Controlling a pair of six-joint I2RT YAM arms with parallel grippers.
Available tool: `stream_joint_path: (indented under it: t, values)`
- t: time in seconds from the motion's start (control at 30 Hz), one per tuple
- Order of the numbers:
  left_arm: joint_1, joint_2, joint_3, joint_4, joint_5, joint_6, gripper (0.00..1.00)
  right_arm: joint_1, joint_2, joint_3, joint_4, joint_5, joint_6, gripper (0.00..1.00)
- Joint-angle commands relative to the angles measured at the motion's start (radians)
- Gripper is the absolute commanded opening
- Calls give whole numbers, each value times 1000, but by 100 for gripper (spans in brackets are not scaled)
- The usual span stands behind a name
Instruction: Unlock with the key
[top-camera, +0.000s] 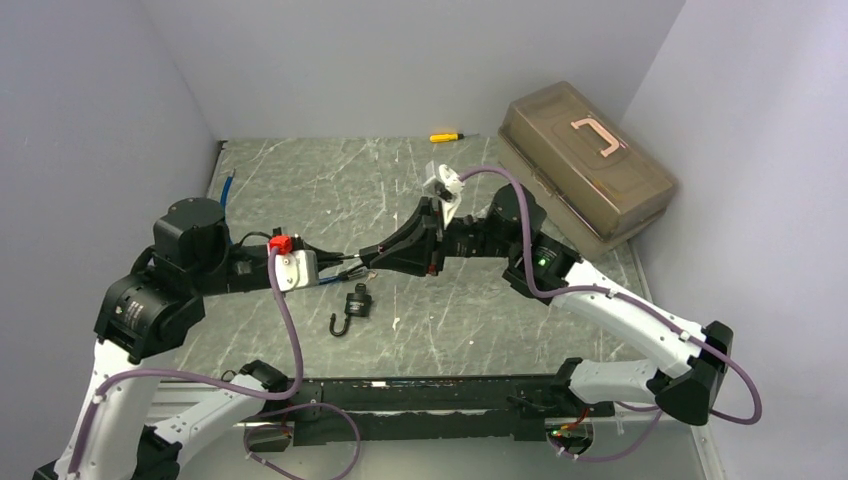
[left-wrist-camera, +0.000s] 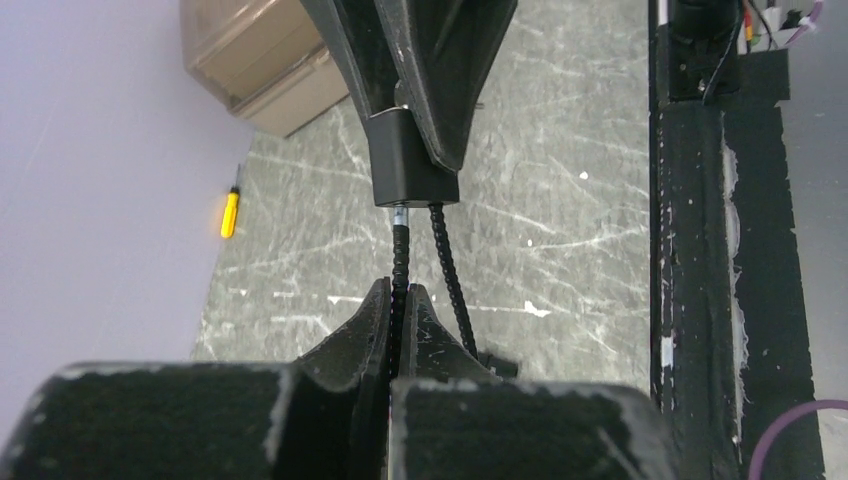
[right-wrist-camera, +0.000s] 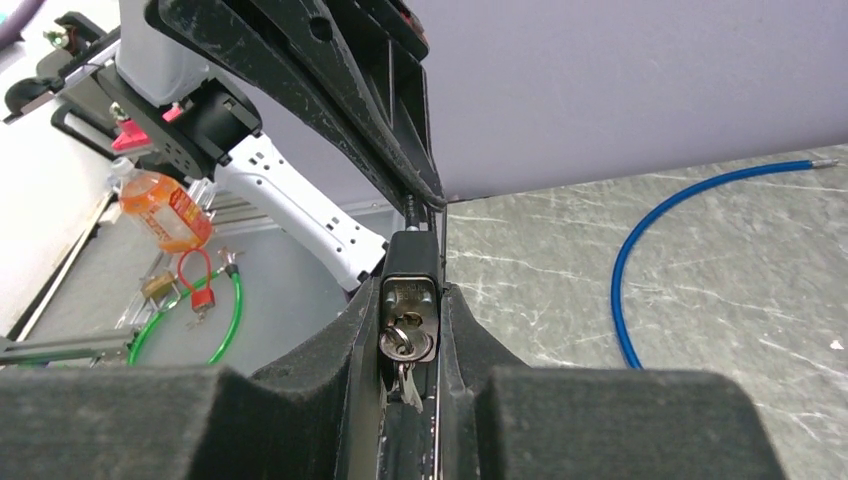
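Observation:
A black lock (right-wrist-camera: 410, 285) is clamped between the fingers of my right gripper (right-wrist-camera: 411, 290), above the middle of the table. A silver key (right-wrist-camera: 405, 345) sits in its keyhole, facing the right wrist camera, with a ring and a second key hanging below. The lock's black ribbed cable shackle (left-wrist-camera: 400, 255) runs out of the lock body (left-wrist-camera: 415, 165) into my left gripper (left-wrist-camera: 400, 292), which is shut on one strand; the other strand (left-wrist-camera: 450, 270) passes beside it. In the top view the left gripper (top-camera: 350, 267) and the right gripper (top-camera: 374, 257) meet tip to tip.
A small black padlock (top-camera: 356, 303) with a hook (top-camera: 340, 325) lies on the table just below the grippers. A brown toolbox (top-camera: 585, 160) stands at the back right, a yellow screwdriver (top-camera: 445, 137) at the back, a blue cable (top-camera: 228, 188) at the left wall.

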Motion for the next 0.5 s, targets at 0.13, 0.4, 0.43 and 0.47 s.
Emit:
stream_joint_path:
  t: [0.13, 0.4, 0.43, 0.47]
  values:
    - [67, -70, -103, -131, 122, 12, 8, -138, -135, -142, 425, 101, 209, 0]
    - [56, 9, 14, -70, 25, -34, 0, -96, -105, -193, 518, 140, 253, 0]
    - [57, -4, 14, -68, 11, -30, 4, -101, -134, -200, 483, 165, 222, 0]
    - [56, -22, 9, -60, -2, -38, 11, -107, -166, -204, 450, 189, 197, 0]
